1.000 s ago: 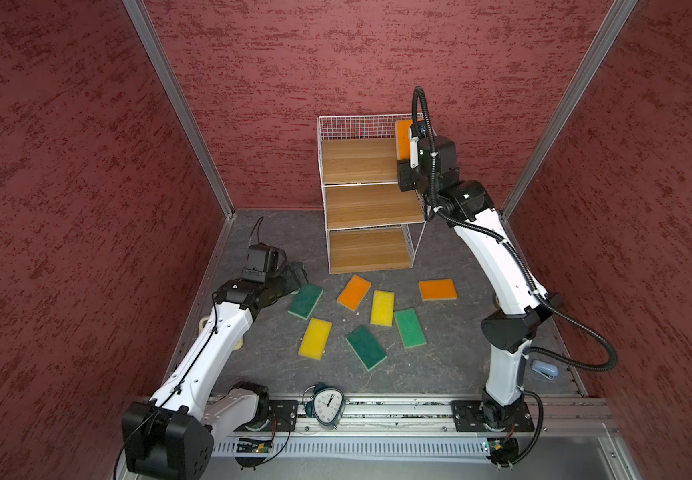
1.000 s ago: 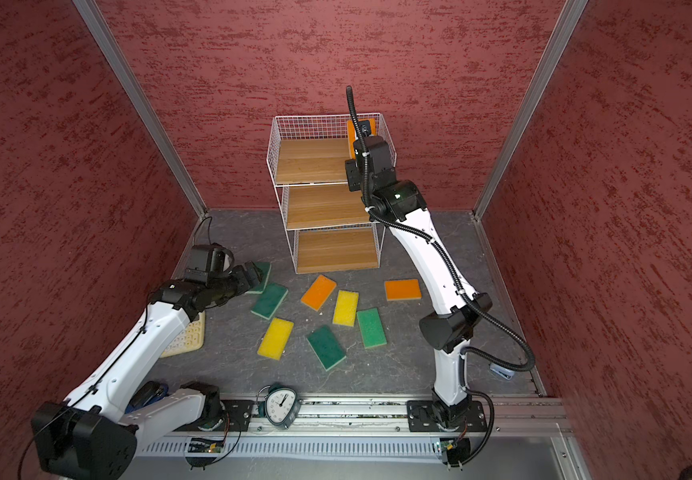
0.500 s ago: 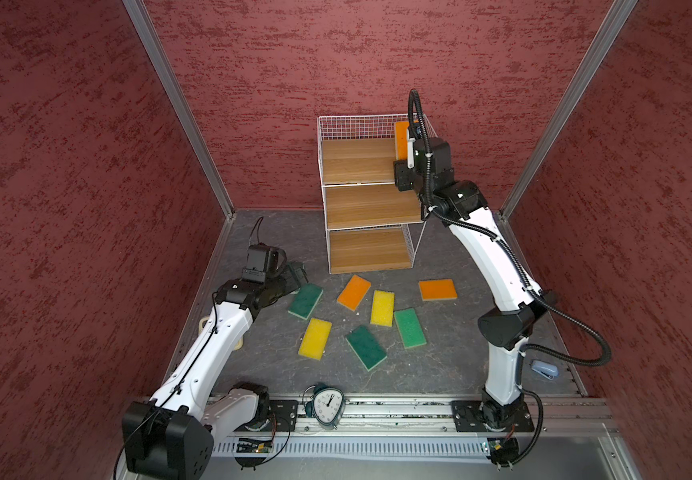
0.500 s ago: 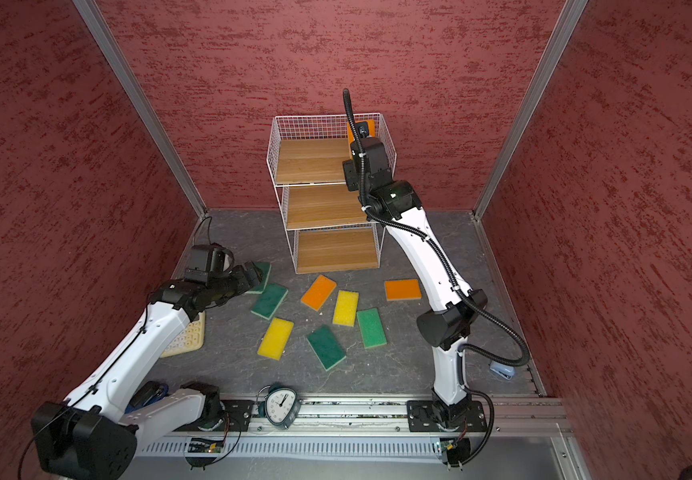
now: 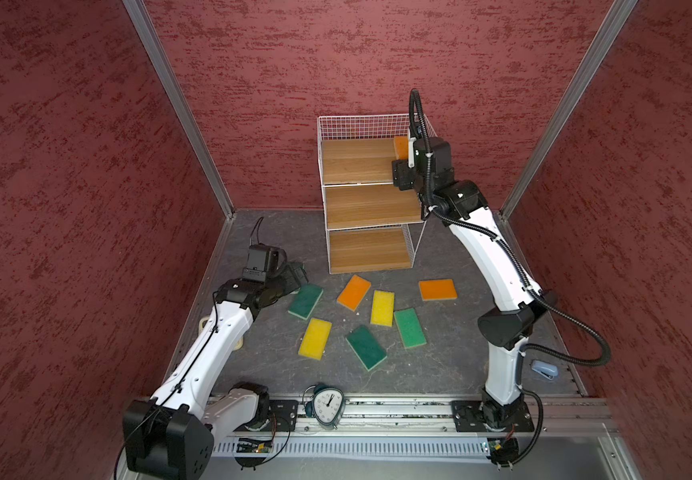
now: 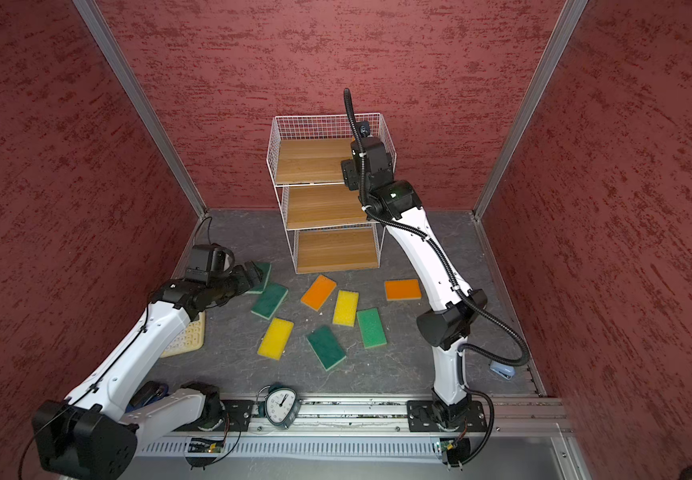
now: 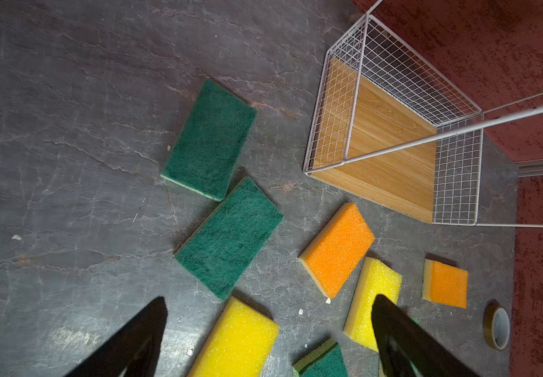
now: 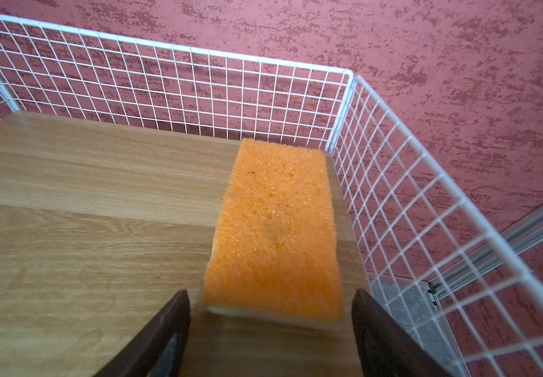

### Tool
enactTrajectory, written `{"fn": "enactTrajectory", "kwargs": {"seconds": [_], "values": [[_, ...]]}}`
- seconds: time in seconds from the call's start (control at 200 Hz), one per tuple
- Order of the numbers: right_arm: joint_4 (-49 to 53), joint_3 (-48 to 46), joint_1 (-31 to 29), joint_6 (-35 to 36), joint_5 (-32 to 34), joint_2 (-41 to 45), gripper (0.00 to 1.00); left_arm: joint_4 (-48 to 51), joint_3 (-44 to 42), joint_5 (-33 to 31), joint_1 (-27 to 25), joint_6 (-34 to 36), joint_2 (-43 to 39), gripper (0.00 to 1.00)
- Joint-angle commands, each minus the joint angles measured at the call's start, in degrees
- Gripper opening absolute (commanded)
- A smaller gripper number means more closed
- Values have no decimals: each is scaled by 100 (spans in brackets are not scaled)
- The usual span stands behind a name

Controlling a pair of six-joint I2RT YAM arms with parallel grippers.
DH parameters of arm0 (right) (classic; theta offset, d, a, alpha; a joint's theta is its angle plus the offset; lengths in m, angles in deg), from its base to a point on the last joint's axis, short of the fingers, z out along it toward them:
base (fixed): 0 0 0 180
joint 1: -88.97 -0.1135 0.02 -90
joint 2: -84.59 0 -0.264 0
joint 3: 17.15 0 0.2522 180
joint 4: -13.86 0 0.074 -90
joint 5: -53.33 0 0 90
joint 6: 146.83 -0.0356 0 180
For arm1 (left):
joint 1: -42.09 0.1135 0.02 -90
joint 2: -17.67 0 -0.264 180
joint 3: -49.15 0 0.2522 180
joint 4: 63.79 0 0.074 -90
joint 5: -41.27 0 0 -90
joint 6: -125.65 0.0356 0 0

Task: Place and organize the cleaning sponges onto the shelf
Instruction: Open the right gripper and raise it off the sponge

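Lying on the shelf (image 8: 84, 196), orange sponge (image 8: 273, 228); right hand (image 8: 268, 295) spread.

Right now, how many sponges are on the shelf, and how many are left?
One orange sponge lies flat on the shelf's top board, beside the right wire wall: done. The right tool stands open around its near end, not gripping it. The left tool hangs open above the floor, where eight sponges wait.

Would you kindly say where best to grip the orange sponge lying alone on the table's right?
Probably from straight above, jaws across the two long edges of the orange sponge at mid-length: it lies flat, nothing touching it, and is narrower that way.
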Motion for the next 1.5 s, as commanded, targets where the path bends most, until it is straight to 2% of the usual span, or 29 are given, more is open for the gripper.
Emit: {"fn": "enactTrajectory", "kwargs": {"seconds": [0.0,0.14,0.361,0.686,0.787,0.847,0.857,0.897,1.132,1.302,1.498], "values": [[31,125,32,84,-20,4,80,-41,69,-79,-16,-29,-68,98],[4,131,-135,251,307,169,85,-21,67,-88,-16,-30,-95,98],[-39,134,-240,283,226,434,92,-12,77,-97,-19,-127,-86,99],[176,132,-346,79,-19,726,92,111,129,-114,-40,-117,-186,99],[289,127,-346,-18,-210,800,85,148,126,-112,-33,-118,-277,99],[367,133,-347,-89,-247,830,74,170,114,-114,-33,-109,-338,99],[391,134,-346,-106,-249,836,69,172,109,-114,-33,-109,-347,99],[470,139,-345,-162,-258,870,60,190,110,-115,-33,-109,-380,99],[798,134,-333,-416,-818,995,43,236,70,-97,-34,-113,-516,98],[965,117,-337,-572,-1325,1104,41,151,19,24,-40,-55,-595,98],[890,-325,-337,-683,-1489,1464,42,406,100,-89,-34,155,-645,98]]}}
